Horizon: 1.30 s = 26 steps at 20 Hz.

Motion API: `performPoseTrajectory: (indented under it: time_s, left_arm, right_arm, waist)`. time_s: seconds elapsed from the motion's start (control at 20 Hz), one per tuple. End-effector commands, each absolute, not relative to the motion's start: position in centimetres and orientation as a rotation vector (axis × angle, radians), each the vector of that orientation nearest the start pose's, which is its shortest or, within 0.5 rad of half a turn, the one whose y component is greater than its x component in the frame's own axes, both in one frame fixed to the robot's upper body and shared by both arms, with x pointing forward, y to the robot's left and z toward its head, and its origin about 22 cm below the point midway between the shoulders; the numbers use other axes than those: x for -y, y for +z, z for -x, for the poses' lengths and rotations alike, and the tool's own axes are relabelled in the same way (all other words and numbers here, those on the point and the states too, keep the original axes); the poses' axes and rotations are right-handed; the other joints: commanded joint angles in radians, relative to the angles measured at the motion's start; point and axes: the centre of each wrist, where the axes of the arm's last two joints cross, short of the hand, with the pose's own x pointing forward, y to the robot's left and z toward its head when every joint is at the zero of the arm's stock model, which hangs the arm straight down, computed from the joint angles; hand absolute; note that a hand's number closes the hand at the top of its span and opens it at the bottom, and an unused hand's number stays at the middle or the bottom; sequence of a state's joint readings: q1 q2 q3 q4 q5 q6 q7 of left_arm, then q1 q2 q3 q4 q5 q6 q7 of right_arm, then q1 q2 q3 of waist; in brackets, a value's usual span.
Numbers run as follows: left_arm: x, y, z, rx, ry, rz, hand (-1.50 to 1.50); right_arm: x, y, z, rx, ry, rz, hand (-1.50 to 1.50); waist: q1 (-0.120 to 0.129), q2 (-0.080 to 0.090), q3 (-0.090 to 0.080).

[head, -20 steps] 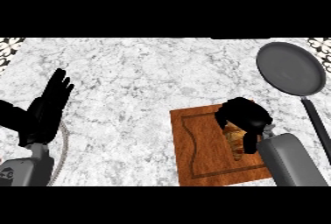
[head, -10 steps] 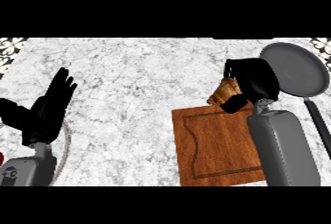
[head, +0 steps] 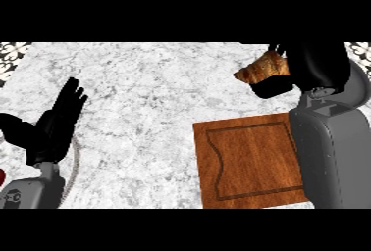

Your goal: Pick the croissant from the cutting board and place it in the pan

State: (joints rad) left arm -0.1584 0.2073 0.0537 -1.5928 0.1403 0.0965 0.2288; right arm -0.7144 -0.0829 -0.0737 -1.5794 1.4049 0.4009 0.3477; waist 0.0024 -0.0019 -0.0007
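Note:
My right hand [head: 313, 66] is raised at the upper right, its fingers and thumb curled round the golden-brown croissant [head: 262, 69], which sticks out to the hand's left. It hangs well above the counter, beyond the far edge of the wooden cutting board [head: 246, 166]. The board lies bare at lower right, partly covered by my right forearm. The pan is mostly hidden behind the hand and forearm. My left hand [head: 51, 127] rests open at the left edge, fingers up.
The white marble counter [head: 159, 98] spreads across the middle and left. A patterned edge strip [head: 11, 56] shows at the top left corner, and a small red thing [head: 3, 175] peeks in at the left edge.
My right hand has lifted the croissant off the cutting board and carried it up and away towards the top right. The pan has become mostly hidden behind the arm. The left hand stayed put.

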Motion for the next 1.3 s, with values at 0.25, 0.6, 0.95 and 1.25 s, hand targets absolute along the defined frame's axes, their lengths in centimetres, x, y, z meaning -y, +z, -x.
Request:
performPoseTrajectory:
  time_s: [0.25,0.6,0.95,1.25]
  left_arm:
    - [-27.1,6.5,-27.3,1.511,0.039,-0.105,0.00]
    - [-26.7,6.2,-28.4,1.525,0.033,-0.087,0.00]
    - [-28.2,6.0,-27.7,1.536,0.034,-0.087,0.00]
    - [-26.4,7.7,-30.2,1.550,0.030,-0.084,0.00]
  right_arm:
    - [27.8,22.5,-36.3,1.354,0.717,1.413,1.50]
    - [35.1,20.0,-39.4,1.359,0.599,1.414,1.50]
    - [41.5,17.8,-39.9,1.351,0.576,1.391,1.50]
    - [41.4,12.5,-40.6,1.398,0.630,1.286,1.50]
  waist:
    - [0.001,0.003,0.002]
    - [0.013,0.012,0.002]
    - [0.024,0.012,0.002]
    - [0.037,0.024,0.004]
